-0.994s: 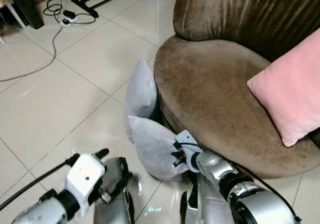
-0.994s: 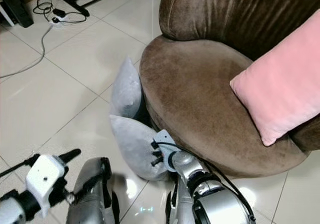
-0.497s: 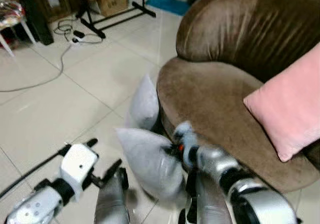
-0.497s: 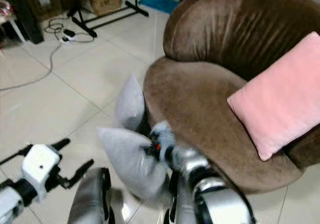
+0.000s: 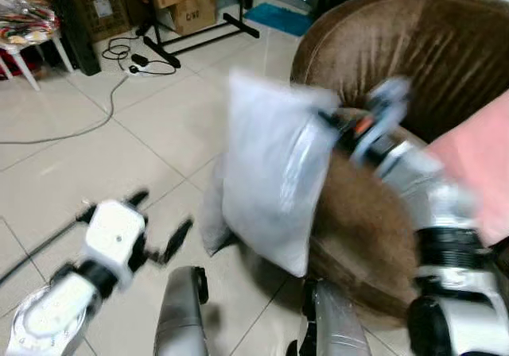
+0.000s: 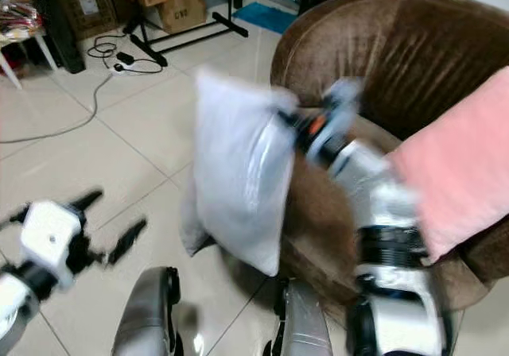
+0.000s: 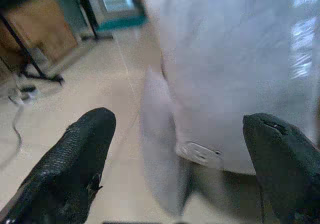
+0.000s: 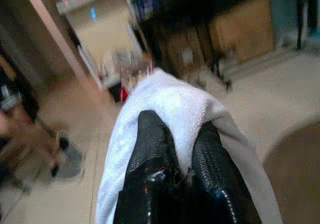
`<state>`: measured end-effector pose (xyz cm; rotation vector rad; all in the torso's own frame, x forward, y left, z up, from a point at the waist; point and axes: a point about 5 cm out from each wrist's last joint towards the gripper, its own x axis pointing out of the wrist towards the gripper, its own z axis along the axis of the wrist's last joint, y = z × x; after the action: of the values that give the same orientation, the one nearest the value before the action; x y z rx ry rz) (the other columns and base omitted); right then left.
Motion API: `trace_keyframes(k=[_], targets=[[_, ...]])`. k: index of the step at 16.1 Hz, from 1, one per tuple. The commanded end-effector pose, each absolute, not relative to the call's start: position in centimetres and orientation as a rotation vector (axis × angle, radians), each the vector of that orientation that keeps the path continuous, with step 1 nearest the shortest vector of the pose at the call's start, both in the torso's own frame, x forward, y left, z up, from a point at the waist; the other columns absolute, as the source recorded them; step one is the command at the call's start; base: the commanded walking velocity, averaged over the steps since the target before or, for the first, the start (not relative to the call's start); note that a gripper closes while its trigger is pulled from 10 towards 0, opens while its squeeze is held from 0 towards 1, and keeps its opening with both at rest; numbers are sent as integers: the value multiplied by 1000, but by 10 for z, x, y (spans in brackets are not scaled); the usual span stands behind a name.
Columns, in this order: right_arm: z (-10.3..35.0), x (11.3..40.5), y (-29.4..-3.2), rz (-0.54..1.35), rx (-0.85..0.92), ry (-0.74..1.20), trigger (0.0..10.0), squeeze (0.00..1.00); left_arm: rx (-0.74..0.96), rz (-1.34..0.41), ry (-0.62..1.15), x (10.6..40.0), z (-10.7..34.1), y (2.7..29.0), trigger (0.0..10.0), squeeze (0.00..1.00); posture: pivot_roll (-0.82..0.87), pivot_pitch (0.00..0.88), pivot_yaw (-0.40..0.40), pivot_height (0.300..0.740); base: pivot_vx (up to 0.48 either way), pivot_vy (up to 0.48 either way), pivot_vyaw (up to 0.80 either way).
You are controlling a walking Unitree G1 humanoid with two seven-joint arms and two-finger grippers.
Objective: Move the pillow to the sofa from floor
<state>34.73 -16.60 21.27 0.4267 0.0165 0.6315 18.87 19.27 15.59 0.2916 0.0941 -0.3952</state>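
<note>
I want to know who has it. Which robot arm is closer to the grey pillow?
Right. The right tool pinches the grey pillow at its top edge; the left tool hangs open, low beside it.

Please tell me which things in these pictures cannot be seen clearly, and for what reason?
- Right gripper: blurred by motion in the eye views; where it pinches the grey pillow is smeared.
- Second grey pillow: mostly hidden behind the lifted one, against the sofa.
- Pink pillow: cut off by the eye views' right edge.
- Box labels: too small to read.
- Room in the right wrist view: blurred.
</note>
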Motion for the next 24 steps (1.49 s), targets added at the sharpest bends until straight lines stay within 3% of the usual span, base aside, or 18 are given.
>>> trace_keyframes(k=[1,5,7,12,13,14,17,21,24], targets=[[268,341,-182,621,434,-171,0,0,266,-371,48,192,167,190,10000,0,199,0,-69,576,0,0,0],[313,339,-199,349,394,-355,0,0,272,-347,26,200,168,187,10000,0,189,0,-61,576,0,0,0],[315,339,-201,316,364,-341,0,0,269,-339,25,202,168,185,10000,0,187,0,-62,576,0,0,0],[232,353,-164,320,267,-32,0,0,279,-328,40,213,162,180,10000,0,184,0,-64,576,0,0,0],[204,359,-158,261,224,58,7686,0,279,-312,36,216,162,178,10000,0,199,0,-77,576,0,0,0],[188,362,-155,224,204,110,10000,0,284,-292,35,218,162,178,10000,0,206,0,-85,576,0,0,0],[179,370,-156,128,184,131,10000,0,322,-279,31,216,163,178,10000,0,209,0,-94,576,0,0,0],[200,374,-160,62,38,-16,10000,0,360,-199,-14,218,167,177,10000,0,197,0,-105,576,0,0,0],[208,368,-163,44,66,-72,10000,0,337,-162,-30,216,169,177,10000,0,191,0,-115,600,0,0,0]])
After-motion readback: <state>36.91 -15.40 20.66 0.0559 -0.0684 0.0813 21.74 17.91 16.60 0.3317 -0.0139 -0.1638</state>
